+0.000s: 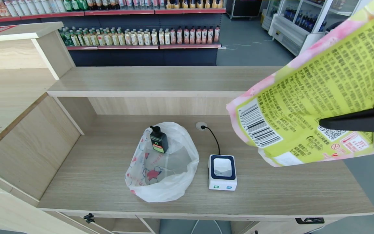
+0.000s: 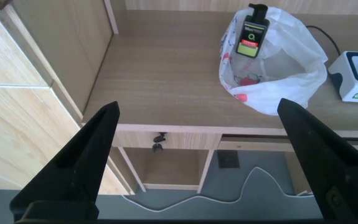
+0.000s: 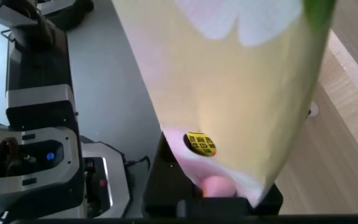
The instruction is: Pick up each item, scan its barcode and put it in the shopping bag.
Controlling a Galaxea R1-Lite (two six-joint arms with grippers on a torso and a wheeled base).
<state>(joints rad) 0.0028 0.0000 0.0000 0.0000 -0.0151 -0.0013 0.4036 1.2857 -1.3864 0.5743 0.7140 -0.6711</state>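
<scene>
My right gripper [image 1: 356,122] is shut on a pink and green snack bag [image 1: 317,97], held high at the right, close to the head camera, its barcode side facing it. The same snack bag [image 3: 228,93] hangs against the right wrist camera. A white plastic shopping bag [image 1: 162,162] lies open on the counter with a black pump bottle [image 1: 158,139] standing at its far rim. The white barcode scanner [image 1: 222,172] sits just right of the bag. My left gripper [image 2: 197,155] is open, hanging off the counter's front left, with the shopping bag [image 2: 272,62] and bottle [image 2: 251,34] beyond it.
The wooden counter [image 1: 109,182] has a raised shelf behind and a side wall on the left. A black cable [image 1: 213,138] runs from the scanner to a grommet. Drink shelves stand behind the counter. Drawers with a black handle [image 2: 158,143] lie below the front edge.
</scene>
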